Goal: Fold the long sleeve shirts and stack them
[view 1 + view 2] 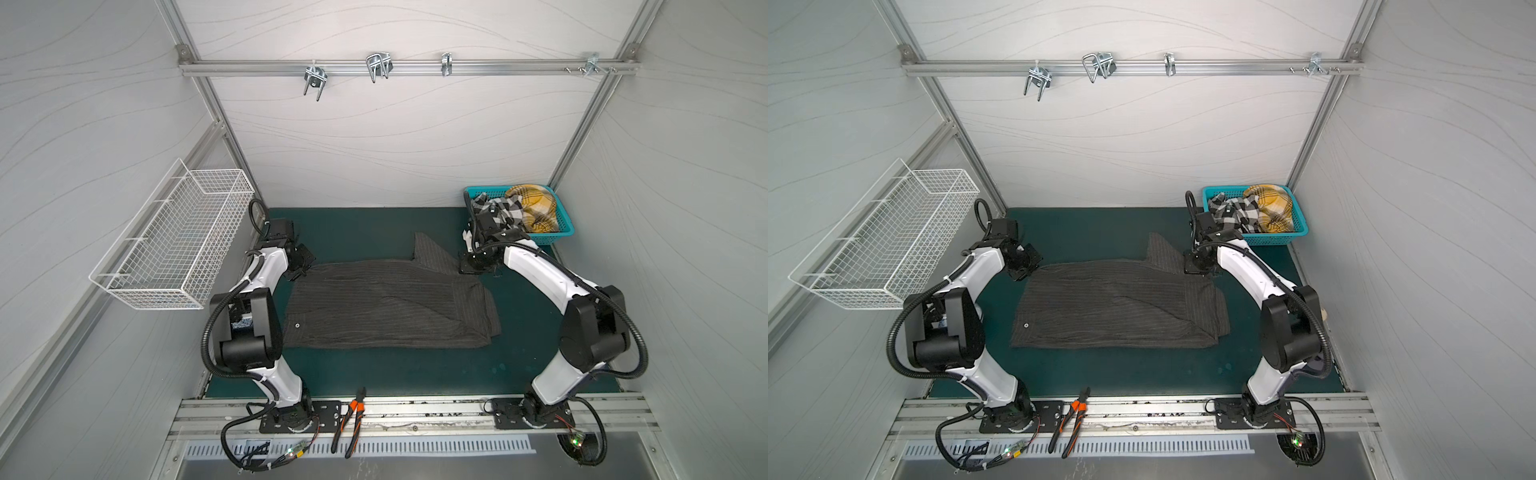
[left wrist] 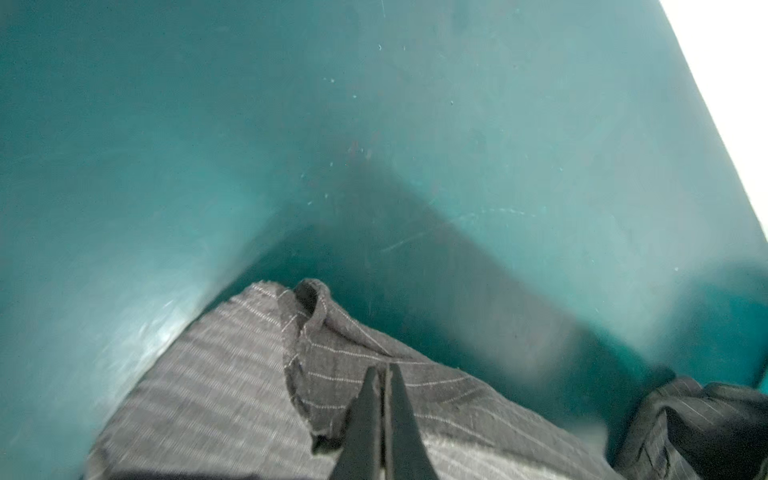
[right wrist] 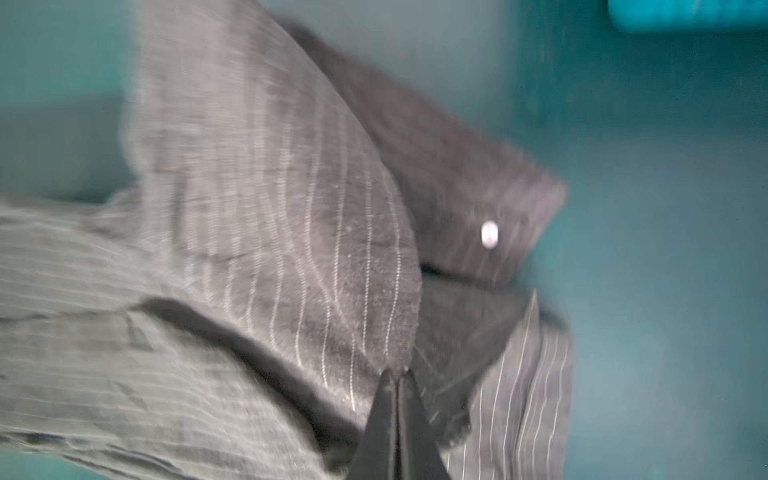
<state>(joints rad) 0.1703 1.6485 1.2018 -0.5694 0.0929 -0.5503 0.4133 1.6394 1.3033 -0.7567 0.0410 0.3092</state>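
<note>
**Green mat, one grey shirt, both far corners pinched**

Dark green matting [image 1: 415, 374] covers the bench inside a pale panelled booth. The pinstriped shirt [image 1: 390, 307] lies spread across the middle of it between the two arms. It is partly folded, with one sleeve [image 1: 432, 253] angling out toward the back wall.

The left gripper [image 1: 297, 272] sits at the shirt's far left corner and the right gripper [image 1: 467, 266] at its far right, beside the root of that sleeve. In each wrist view the fingertips [image 2: 365, 399] are pressed together with no gap. Cloth rises to meet them, so each pair looks clamped on a thin pinch of fabric. The right wrist view is blurred, so I cannot say how many layers its fingers [image 3: 382, 415] have caught.

The charcoal weave looks light, limp and matte, with fine pale stripes and soft creases. It will likely sag and swing when lifted rather than hold any shape. The stitched hems and the stiffer cuff [image 3: 478, 195] with its hard white button [image 3: 489, 235] seem the surest places to grip. A pinch in mid-panel may take only the top layer.

A teal basket [image 1: 552, 240] at the back right holds checked and yellow plaid garments. A white wire basket [image 1: 166, 249] hangs on the left wall, and orange-handled pliers [image 1: 349, 419] lie on the front rail.
</note>
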